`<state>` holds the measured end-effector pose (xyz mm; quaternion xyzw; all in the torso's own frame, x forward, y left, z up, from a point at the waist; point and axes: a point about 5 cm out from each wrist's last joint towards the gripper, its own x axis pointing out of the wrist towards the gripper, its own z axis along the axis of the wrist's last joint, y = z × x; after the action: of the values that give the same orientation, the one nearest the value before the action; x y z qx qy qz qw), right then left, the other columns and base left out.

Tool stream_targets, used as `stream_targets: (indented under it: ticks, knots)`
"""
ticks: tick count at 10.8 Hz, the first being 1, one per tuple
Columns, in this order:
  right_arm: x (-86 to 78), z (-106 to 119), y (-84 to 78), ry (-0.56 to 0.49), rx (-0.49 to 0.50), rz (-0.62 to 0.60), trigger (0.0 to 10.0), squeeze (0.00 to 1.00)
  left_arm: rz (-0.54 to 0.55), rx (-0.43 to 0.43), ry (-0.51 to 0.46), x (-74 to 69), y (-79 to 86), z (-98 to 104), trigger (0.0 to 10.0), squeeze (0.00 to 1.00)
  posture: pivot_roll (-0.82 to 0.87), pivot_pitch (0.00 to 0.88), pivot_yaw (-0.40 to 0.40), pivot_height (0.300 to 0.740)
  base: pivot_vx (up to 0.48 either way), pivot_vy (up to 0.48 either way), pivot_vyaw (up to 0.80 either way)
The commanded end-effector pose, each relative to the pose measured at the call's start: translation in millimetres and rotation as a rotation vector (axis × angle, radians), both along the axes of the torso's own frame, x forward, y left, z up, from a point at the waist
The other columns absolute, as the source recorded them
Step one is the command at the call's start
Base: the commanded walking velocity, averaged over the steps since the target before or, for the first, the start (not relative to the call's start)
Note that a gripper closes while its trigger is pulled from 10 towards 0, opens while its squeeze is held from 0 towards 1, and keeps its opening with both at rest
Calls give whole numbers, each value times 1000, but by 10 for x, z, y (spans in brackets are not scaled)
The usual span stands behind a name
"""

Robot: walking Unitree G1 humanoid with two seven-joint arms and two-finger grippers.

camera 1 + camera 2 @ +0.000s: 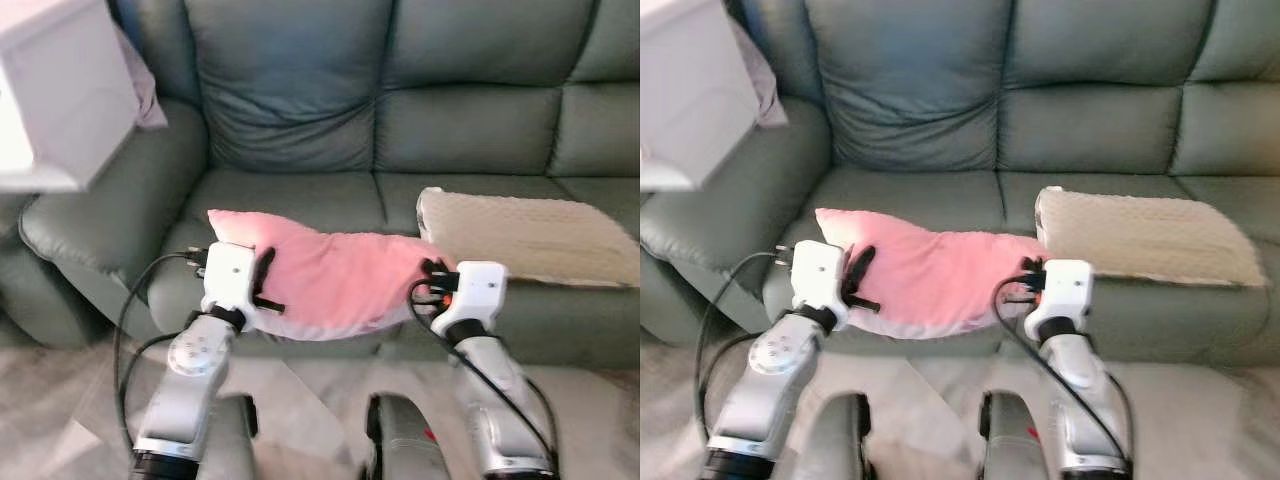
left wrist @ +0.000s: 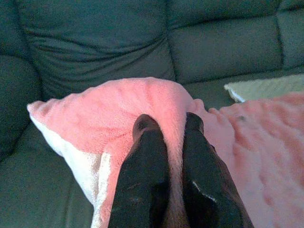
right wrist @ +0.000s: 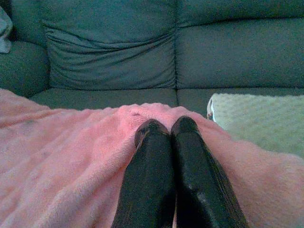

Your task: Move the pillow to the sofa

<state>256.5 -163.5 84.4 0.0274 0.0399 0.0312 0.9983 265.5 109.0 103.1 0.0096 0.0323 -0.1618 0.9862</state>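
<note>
Left gripper (image 2: 168,128) is pinched shut on a fold of the fluffy pink pillow (image 1: 335,280), its two black fingers (image 2: 145,161) squeezing the plush fabric between them at the pillow's left end. Right gripper (image 3: 166,127) clamps the pillow's opposite end, fingers pressed together with the pink fabric bunched around them. Between the two grippers the pillow stretches across the front edge of the grey-green leather sofa (image 1: 450,120), over the seat cushion; whether it rests on it cannot be told. Just beyond the right gripper, a beige textured cushion (image 1: 525,235) lies flat on the sofa seat, behind the pillow's right corner. Beyond the left gripper and to its outer side, a white box-like object (image 1: 55,95) stands above the sofa's padded armrest (image 1: 95,215).
</note>
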Motion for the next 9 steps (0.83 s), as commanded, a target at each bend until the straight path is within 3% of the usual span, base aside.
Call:
stream_targets:
  ticks: [1, 5, 9]
  knots:
    - [54, 73, 50, -35, 3, 20, 10000, 0, -2, -5, -29, 38, 15, 54, 10000, 0, -21, 0, -1, 631, 480, 0, 0]
    - [46, 71, 61, -35, -3, 36, 10000, 0, 10, -2, -25, 41, 24, 43, 10000, 0, -20, 0, -2, 631, 467, 0, 0]
    - [16, 46, 73, -26, 0, 40, 10000, 0, 12, 12, -30, 22, 22, 35, 10000, 0, -19, 0, 2, 631, 0, 0, 0]
